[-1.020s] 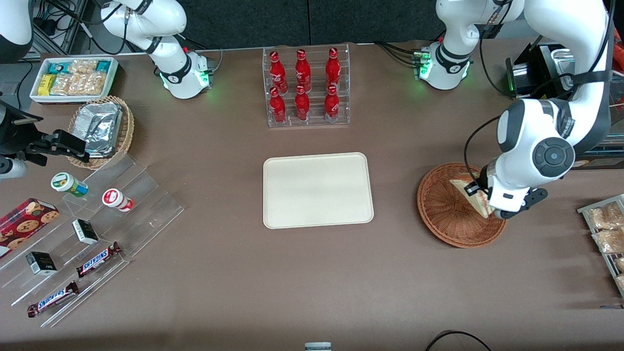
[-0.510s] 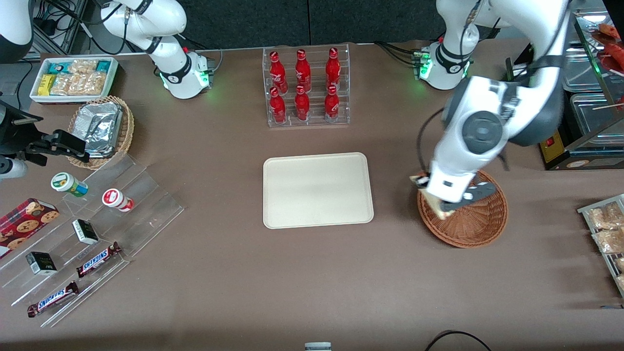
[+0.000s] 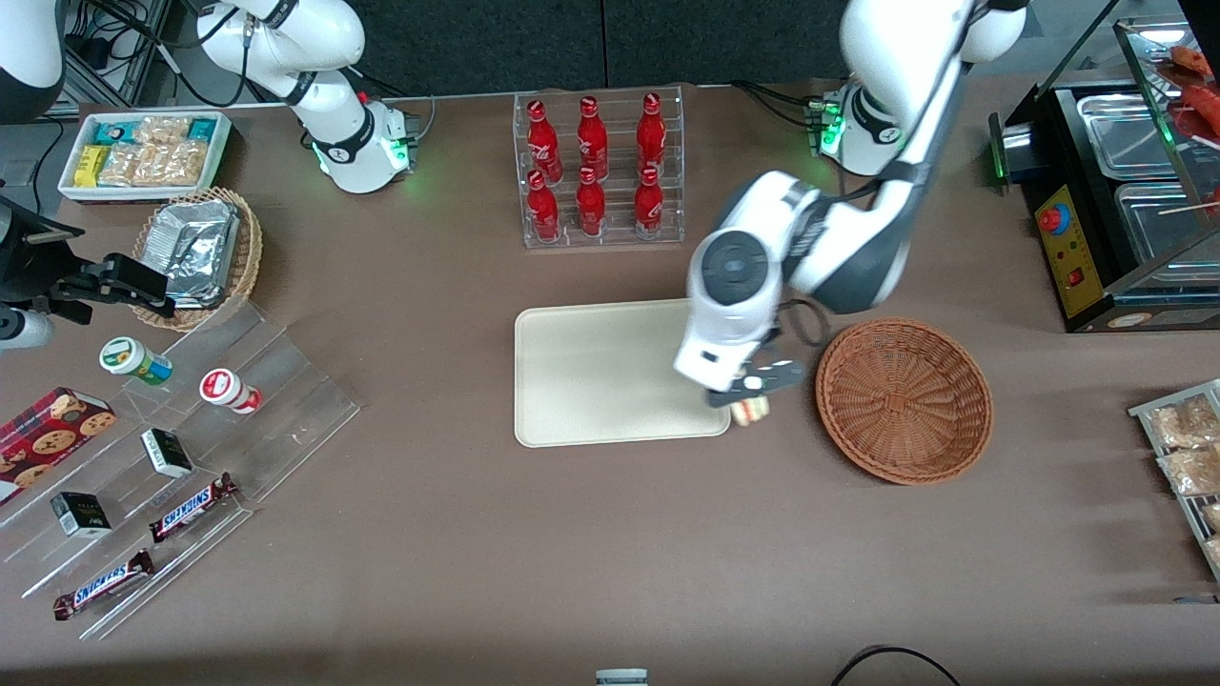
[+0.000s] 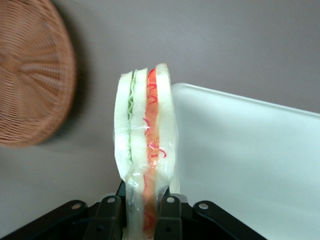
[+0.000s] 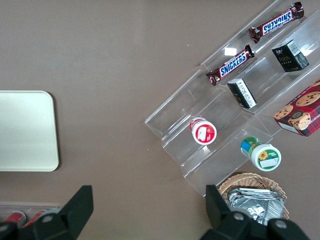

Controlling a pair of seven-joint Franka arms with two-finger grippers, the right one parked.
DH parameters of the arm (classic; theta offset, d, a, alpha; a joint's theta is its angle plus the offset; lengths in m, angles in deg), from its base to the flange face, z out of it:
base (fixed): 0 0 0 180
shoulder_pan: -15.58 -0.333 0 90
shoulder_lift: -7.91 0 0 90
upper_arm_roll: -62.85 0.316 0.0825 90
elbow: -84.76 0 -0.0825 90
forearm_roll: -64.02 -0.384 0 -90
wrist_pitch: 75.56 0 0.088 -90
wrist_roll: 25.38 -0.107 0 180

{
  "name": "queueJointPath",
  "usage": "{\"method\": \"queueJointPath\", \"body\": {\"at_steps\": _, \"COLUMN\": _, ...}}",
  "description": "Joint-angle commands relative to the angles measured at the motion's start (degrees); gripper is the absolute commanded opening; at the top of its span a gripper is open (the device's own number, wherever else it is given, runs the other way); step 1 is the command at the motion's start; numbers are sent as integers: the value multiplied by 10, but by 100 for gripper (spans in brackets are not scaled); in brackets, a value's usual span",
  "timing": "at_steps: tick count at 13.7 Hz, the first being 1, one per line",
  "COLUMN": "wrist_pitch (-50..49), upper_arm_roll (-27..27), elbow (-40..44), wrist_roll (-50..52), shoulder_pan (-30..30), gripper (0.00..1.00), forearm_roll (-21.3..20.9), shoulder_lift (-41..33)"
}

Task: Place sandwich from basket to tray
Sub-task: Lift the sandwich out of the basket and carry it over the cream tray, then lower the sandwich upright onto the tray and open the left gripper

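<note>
My left gripper (image 3: 746,398) hangs over the corner of the cream tray (image 3: 591,372) that lies nearest the reddish-brown wicker basket (image 3: 904,398). It is shut on the sandwich (image 4: 145,150), a plastic-wrapped wedge of white bread with red and green filling, held upright between the two black fingers (image 4: 169,217). In the front view only a small bit of the sandwich (image 3: 750,411) peeks out under the gripper, just off the tray's edge. The basket (image 4: 30,70) has nothing in it. Part of the tray (image 5: 25,130) also shows in the right wrist view.
A clear rack of red bottles (image 3: 596,171) stands farther from the front camera than the tray. Toward the parked arm's end lie clear tiered shelves with Snickers bars (image 3: 191,505), small jars, a foil-packet basket (image 3: 200,252) and a white snack bin (image 3: 143,152). A black oven (image 3: 1134,191) stands toward the working arm's end.
The gripper lifted the sandwich out of the basket and carried it sideways to the tray's nearest corner. The basket now holds nothing.
</note>
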Motion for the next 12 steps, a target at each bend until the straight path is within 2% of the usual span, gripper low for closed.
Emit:
{"method": "queueJointPath", "body": {"at_steps": 1, "wrist_pitch": -2, "upper_arm_roll": 9, "elbow": 76, "wrist_roll": 14, "shoulder_pan": 40, "gripper": 8, "forearm_roll": 19, "shoulder_lift": 67}}
{"method": "queueJointPath", "body": {"at_steps": 5, "wrist_pitch": 43, "upper_arm_roll": 3, "elbow": 78, "wrist_roll": 6, "shoulder_pan": 69, "gripper": 8, "forearm_roll": 43, "shoulder_lift": 94}}
{"method": "queueJointPath", "body": {"at_steps": 7, "wrist_pitch": 44, "upper_arm_roll": 0, "elbow": 76, "wrist_roll": -11, "shoulder_pan": 70, "gripper": 8, "forearm_roll": 68, "shoulder_lift": 97}}
{"method": "queueJointPath", "body": {"at_steps": 10, "wrist_pitch": 76, "upper_arm_roll": -10, "elbow": 76, "wrist_roll": -25, "shoulder_pan": 94, "gripper": 8, "forearm_roll": 67, "shoulder_lift": 117}}
{"method": "queueJointPath", "body": {"at_steps": 12, "wrist_pitch": 86, "upper_arm_roll": -10, "elbow": 74, "wrist_roll": -74, "shoulder_pan": 96, "gripper": 8, "forearm_roll": 69, "shoulder_lift": 124}}
